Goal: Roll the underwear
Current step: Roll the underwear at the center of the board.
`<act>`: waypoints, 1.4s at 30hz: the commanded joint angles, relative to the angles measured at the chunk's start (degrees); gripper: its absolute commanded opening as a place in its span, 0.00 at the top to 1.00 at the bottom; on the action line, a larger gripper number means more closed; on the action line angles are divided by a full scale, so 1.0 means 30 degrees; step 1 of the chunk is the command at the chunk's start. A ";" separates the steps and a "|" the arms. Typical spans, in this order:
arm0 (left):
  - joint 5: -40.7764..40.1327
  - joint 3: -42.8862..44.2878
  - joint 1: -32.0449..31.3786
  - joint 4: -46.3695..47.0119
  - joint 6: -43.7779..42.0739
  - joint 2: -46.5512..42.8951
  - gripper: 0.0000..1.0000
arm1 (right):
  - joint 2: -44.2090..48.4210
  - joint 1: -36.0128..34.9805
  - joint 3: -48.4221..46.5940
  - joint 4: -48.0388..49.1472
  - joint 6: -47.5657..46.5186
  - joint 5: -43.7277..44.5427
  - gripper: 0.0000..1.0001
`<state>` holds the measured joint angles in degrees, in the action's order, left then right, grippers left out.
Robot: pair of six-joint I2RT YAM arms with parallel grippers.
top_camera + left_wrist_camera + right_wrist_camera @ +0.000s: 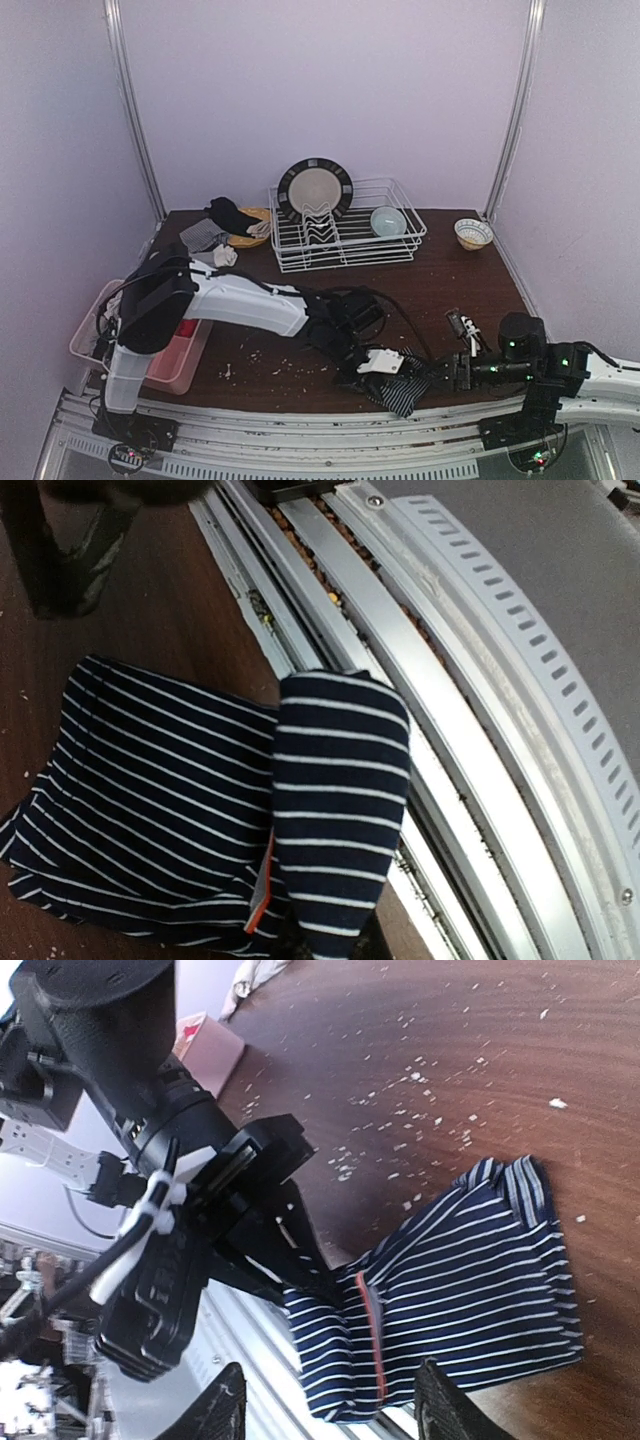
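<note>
So the table (450,270) was dark wood. The left arm (250,300) stretched across it, so the left hand (318,1278) ended up right at the near edge, just beside the right hand (332,1370).

The white wire dish rack (300,255) sat well beyond both hands at the far side. It had a dark-rimmed plate (315,188) standing in it and a pale bowl (388,220) next to the plate. The pink tray (178,368) was well off to the left of the left hand, back by that arm's base.

The striped underwear (470,1280) is the bit that matters. It was navy with thin white stripes and lay mostly flat on the table between the two hands, with one edge reaching out over the metal rail. The left hand was clamped on that end, and the cloth there was pulled up into a raised fold. The right hand was wide open, and as far as I could see neither finger was touching the cloth. The near end of the underwear sat just ahead of the gap between them.

A dark and grey cloth heap (225,218) sat far beyond the left hand, at the back left of the table. A small patterned bowl (473,233) was far beyond the right hand. White crumbs (420,1070) were scattered over the wood just past the underwear.
</note>
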<state>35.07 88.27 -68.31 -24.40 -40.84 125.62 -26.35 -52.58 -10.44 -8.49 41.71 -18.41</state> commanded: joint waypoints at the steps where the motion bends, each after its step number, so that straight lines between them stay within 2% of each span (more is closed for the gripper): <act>1: 0.3231 0.2197 0.0476 -0.6121 0.1251 0.2065 1.00 | 0.0920 -0.1246 0.0016 -0.2408 -0.1216 0.3922 0.45; 7: 0.4745 0.6282 0.0816 -0.9806 0.2260 0.4592 1.00 | 0.0822 -0.3253 -0.0194 -0.2138 -0.1875 0.5750 0.46; 15: 0.5567 0.9681 0.1000 -1.2708 0.2834 0.7154 1.00 | -0.1234 -0.4638 -0.1115 -0.1215 -0.3776 0.5046 0.46; 25: 0.5409 1.1524 0.1289 -1.4556 0.3565 0.8851 1.00 | -0.6336 -0.6228 -0.3095 -0.0585 -0.5545 0.5171 0.46; 34: 0.5039 1.2373 0.1587 -1.5859 0.4355 1.0102 1.00 | -0.9210 -0.6988 -0.4180 -0.0358 -0.6271 0.5847 0.46; 38: 0.5191 1.2399 0.1749 -1.5977 0.4531 1.0332 1.00 | -1.0621 -0.7011 -0.4495 -0.0484 -0.5253 0.6367 0.46; 42: 0.5383 1.2442 0.1795 -1.5935 0.4590 1.0267 1.00 | -1.0733 -0.7026 -0.3033 0.1166 -0.2734 0.7113 0.45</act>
<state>59.72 127.09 -63.33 -68.55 -28.62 151.76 -58.30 -73.08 -22.37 -8.88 27.18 -0.25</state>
